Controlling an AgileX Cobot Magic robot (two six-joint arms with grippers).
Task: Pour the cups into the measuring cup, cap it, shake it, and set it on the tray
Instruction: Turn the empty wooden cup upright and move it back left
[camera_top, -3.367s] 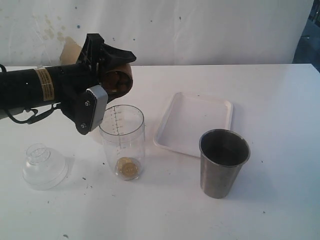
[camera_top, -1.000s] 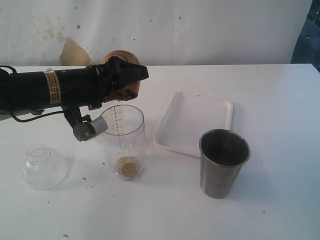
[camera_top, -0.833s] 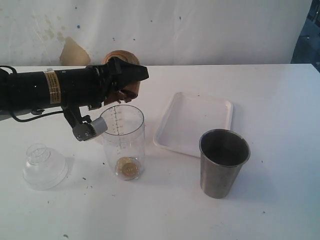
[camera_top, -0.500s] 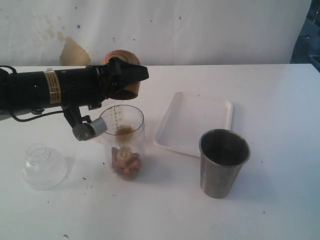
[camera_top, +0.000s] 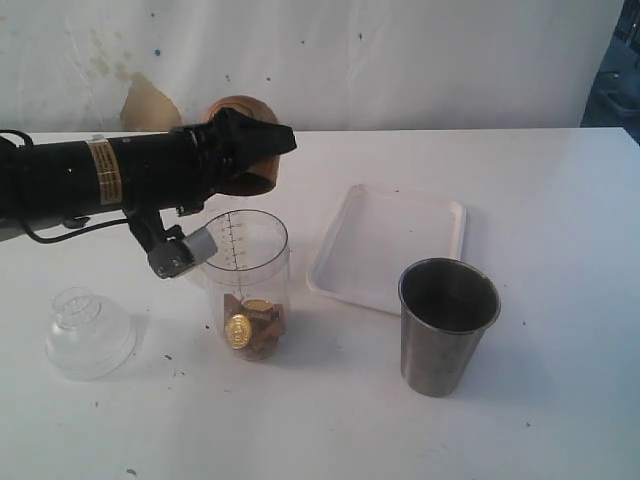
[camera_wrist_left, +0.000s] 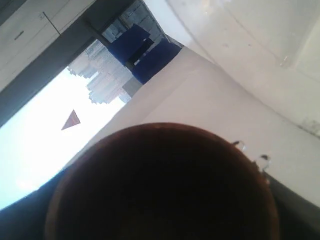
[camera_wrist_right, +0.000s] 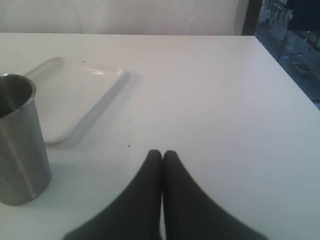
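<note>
My left gripper (camera_top: 262, 150) is shut on the brown wooden cup (camera_top: 250, 182), holding it upside down right above the clear measuring cup (camera_top: 245, 283). That cup's rounded body (camera_wrist_left: 165, 185) fills the lower middle of the left wrist view and hides the fingers. Gold and brown pieces (camera_top: 250, 328) lie in the measuring cup's bottom. The steel tumbler (camera_top: 446, 325) stands upright at the front right, also the steel tumbler (camera_wrist_right: 17, 140) in the right wrist view. The white tray (camera_top: 388, 245) lies behind it. My right gripper (camera_wrist_right: 162, 154) is shut and empty, to the right of the tumbler, out of the exterior view.
A clear domed lid (camera_top: 88, 331) rests on the table at the front left. The white table (camera_top: 560, 250) stretches right of the tray (camera_wrist_right: 75, 95), and its far edge meets a stained white wall (camera_top: 400, 60).
The left gripper turned the wooden cup further over above the measuring cup. Pieces fell in, and a small pile now lies where one gold piece lay before.
</note>
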